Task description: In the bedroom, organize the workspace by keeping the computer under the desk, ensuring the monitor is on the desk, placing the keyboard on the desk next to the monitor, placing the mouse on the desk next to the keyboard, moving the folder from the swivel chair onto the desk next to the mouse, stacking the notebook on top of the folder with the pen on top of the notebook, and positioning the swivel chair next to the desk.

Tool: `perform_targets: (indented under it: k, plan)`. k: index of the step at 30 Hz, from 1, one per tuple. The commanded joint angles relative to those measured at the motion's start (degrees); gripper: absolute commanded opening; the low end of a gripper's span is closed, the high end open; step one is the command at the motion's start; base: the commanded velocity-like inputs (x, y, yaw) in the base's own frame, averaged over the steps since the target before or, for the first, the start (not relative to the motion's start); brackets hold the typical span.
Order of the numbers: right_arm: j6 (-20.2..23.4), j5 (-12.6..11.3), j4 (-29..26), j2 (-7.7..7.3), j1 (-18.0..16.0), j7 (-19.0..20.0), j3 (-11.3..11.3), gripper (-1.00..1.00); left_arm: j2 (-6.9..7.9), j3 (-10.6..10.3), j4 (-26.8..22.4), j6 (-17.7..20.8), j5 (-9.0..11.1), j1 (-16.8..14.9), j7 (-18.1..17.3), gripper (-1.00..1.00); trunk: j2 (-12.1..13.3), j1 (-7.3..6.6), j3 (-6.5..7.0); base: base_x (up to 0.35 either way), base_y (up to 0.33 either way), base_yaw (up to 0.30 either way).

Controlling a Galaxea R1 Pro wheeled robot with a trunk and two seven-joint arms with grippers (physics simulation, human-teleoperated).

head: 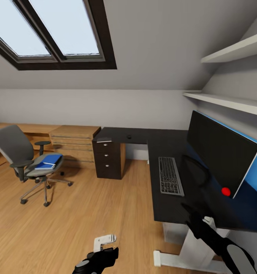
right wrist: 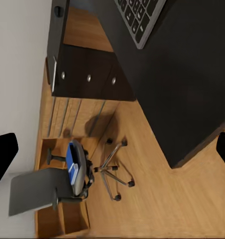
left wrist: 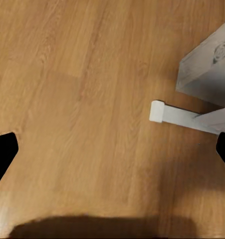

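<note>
The grey swivel chair [head: 20, 158] stands on the floor at the left, away from the black L-shaped desk [head: 162, 207]. A blue folder [head: 50, 160] lies on its seat with a thinner blue and white item on top. The chair [right wrist: 62, 181] and folder [right wrist: 72, 167] also show in the right wrist view. On the desk, the keyboard [head: 170, 176] lies in front of the monitor [head: 219, 152]. A small dark mouse [head: 129, 136] sits at the desk's far corner. A white computer case [left wrist: 207, 69] stands under the desk. My left gripper [left wrist: 112, 154] hangs open over bare floor. My right gripper [right wrist: 112, 149] is open near the desk's front edge.
A dark drawer unit [head: 108, 158] stands under the desk's left wing, with a wooden cabinet [head: 73, 144] beside it. The white desk foot [left wrist: 182, 117] lies on the floor near my left gripper. Wall shelves [head: 227, 101] hang above the monitor. Wooden floor lies open between the chair and me.
</note>
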Motion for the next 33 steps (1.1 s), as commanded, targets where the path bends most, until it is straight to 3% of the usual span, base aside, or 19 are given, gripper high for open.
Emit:
perform_targets:
  k: [1, 5, 7, 11, 12, 13, 14, 16, 17, 18, 19, 21, 23, 24, 25, 26, 27, 30, 33]
  plan:
    - [0.2, -0.6, -0.7, 0.0, 0.0, -0.5, 0.3, 1.0, 0.46, -0.1, 1.6, 0.1, 0.6, 0.0, 0.6, 1.0, -0.1, -0.03, -0.07, -0.335, 0.0, 0.0]
    - [0.3, -0.1, -1.7, -0.04, 0.1, -0.6, 0.8, 1.0, 1.06, -0.2, 5.2, 0.0, 0.5, 0.0, 0.5, 1.0, -0.1, -0.03, -0.07, -0.335, 0.0, 0.0]
    - [0.3, 1.3, -1.7, -0.04, 0.1, -0.6, 0.9, 1.0, 1.17, -0.2, 6.0, 0.0, 0.5, 0.0, 0.5, 1.0, -0.1, -0.03, -0.07, -0.335, 0.0, 0.0]
    - [0.3, 8.0, -1.6, 0.2, 0.6, -0.6, 1.3, 1.0, 1.31, -0.2, 9.2, -0.1, 0.4, 0.0, 0.4, 1.0, -0.1, -0.03, -0.07, -0.335, 0.0, 0.0]
    - [0.3, 11.2, -1.6, 0.53, 0.9, -0.6, 1.8, 1.0, 1.33, -0.1, 10.5, -0.2, 0.4, 0.0, 0.3, 1.0, -0.1, -0.03, -0.07, -0.335, 0.0, 0.0]
    - [0.3, 13.0, -1.6, 0.75, 1.0, -0.6, 2.1, 1.0, 1.34, -0.1, 11.0, -0.4, 0.4, 0.0, 0.3, 1.0, -0.1, -0.03, -0.07, -0.335, 0.0, 0.0]
    - [0.3, 16.6, -1.3, 1.27, 1.2, -0.7, 2.8, 1.0, 1.37, -0.1, 12.0, -0.9, 0.4, 0.0, 0.3, 1.0, -0.1, -0.03, -0.07, -0.335, 0.0, 0.0]
    - [0.3, 20.6, -0.4, 1.84, 1.3, -0.7, 3.5, 1.0, 1.47, -0.1, 13.1, -1.9, 0.4, 0.0, 0.3, 1.0, -0.1, -0.03, -0.07, -0.335, 0.0, 0.0]
    - [0.2, 25.0, 1.3, 2.38, 1.4, -0.7, 4.3, 1.0, 1.8, -0.1, 14.2, -3.1, 0.4, 0.0, 0.3, 1.0, -0.1, -0.03, -0.07, -0.313, 0.0, 0.0]
    - [0.2, 27.3, 2.5, 2.62, 1.4, -0.7, 4.8, 1.0, 1.97, -0.1, 14.8, -3.9, 0.4, 0.0, 0.2, 1.0, -0.1, -0.03, -0.07, -0.273, 0.0, 0.0]
    - [-0.3, 32.2, 5.1, 3.05, 1.5, -0.7, 6.1, 1.0, 2.26, -0.1, 16.1, -5.5, 0.4, 0.0, 0.2, 1.0, -0.1, -0.03, -0.07, -0.175, 0.0, 0.0]
    - [-1.4, 37.3, 8.1, 3.52, 1.5, -0.8, 7.4, 1.0, 2.44, -0.2, 17.5, -7.3, 0.4, 0.0, 0.2, 1.0, -0.1, -0.03, -0.07, -0.126, 0.0, 0.0]
    - [-7.1, 46.7, 14.4, 4.96, 1.5, -0.8, 9.5, 1.0, 2.64, -0.2, 20.7, -10.6, 0.5, 0.0, 0.1, 1.0, -0.1, -0.03, -0.07, -0.059, 0.0, 0.0]
    - [-9.3, 48.6, 16.1, 5.4, 1.5, -0.9, 9.7, 1.0, 2.66, -0.2, 21.8, -11.4, 0.5, 0.0, 0.1, 1.0, -0.1, -0.03, -0.07, -0.037, 0.0, 0.0]
    - [-14.6, 51.7, 19.4, 6.28, 1.5, -0.9, 10.1, 1.0, 2.7, -0.3, 24.3, -13.1, 0.5, 0.0, 0.0, 1.0, -0.1, -0.03, -0.07, -0.023, 0.0, 0.0]
    - [-17.4, 52.8, 21.1, 6.71, 1.5, -1.0, 10.2, 1.0, 2.72, -0.3, 25.7, -14.0, 0.5, 0.0, 0.0, 1.0, 0.3, -0.25, 0.11, -0.019, 0.0, 0.0]
    - [-23.1, 54.4, 24.1, 7.54, 1.5, -1.2, 10.4, 1.0, 2.74, -0.3, 28.7, -15.9, 0.4, 0.0, 0.0, 1.0, 0.7, -0.47, 0.29, -0.012, 0.0, 0.0]
    - [-32.5, 56.2, 29.8, 9.25, 1.5, -1.6, 10.8, 1.0, 2.77, -0.3, 32.8, -20.0, 0.4, 0.0, 0.0, 1.0, 2.0, -1.13, 0.83, -0.007, 0.0, 0.0]
    - [-37.7, 57.2, 34.9, 10.44, 1.5, -1.7, 11.0, 1.0, 2.82, -0.3, 34.6, -23.0, 0.4, 0.0, 0.0, 1.0, 3.2, -1.79, 1.37, -0.003, 0.0, 0.0]
